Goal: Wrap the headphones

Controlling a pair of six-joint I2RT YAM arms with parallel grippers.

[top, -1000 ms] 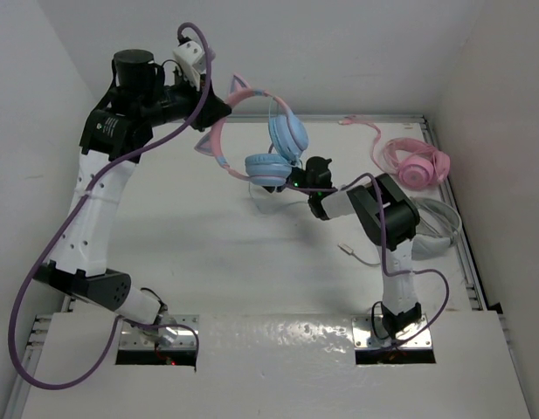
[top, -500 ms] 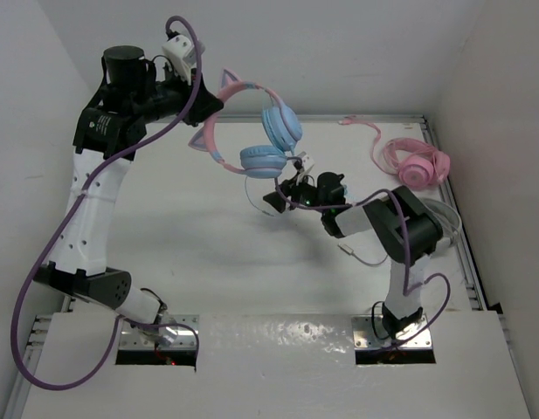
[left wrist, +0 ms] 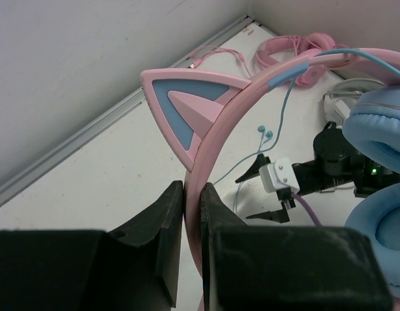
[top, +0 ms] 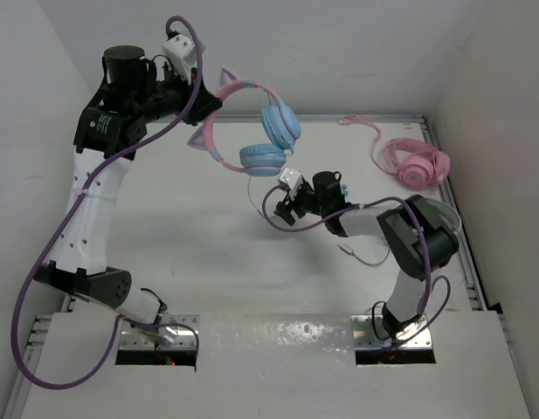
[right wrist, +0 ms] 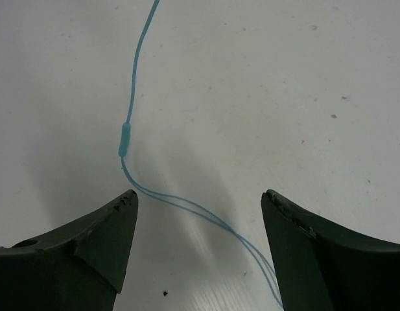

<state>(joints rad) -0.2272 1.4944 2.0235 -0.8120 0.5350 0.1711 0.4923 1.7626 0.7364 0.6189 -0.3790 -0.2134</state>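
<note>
White walls close in the pale desk on three sides, and your two arms rise from its near edge.

Your left claw is clamped on the headphones. Its two dark fingers pinch the thin pink headband just below one cat ear. The left arm is raised high, so the headphones hang in the air over the far left part of the desk. The band arches rightward from the claw and the two light blue ear cups sit at its right end, one above the other.

The cable drops from the lower cup to the desk. The right wrist view shows it as a thin pale blue line lying on the surface. A small thicker joint sits partway along it, and past that joint it splits into two finer strands.

Your right claw is low over the desk, below the hanging cups and pointing left. Its jaws are spread wide and hold nothing. The split strands run across the gap between the fingertips and touch neither one.

All-pink headphones lie at the far right of the desk, well apart from both claws. White-grey headphones lie partly hidden behind the right arm. A pale plug end rests on the desk near that arm, and you cannot tell which set it belongs to.
</note>
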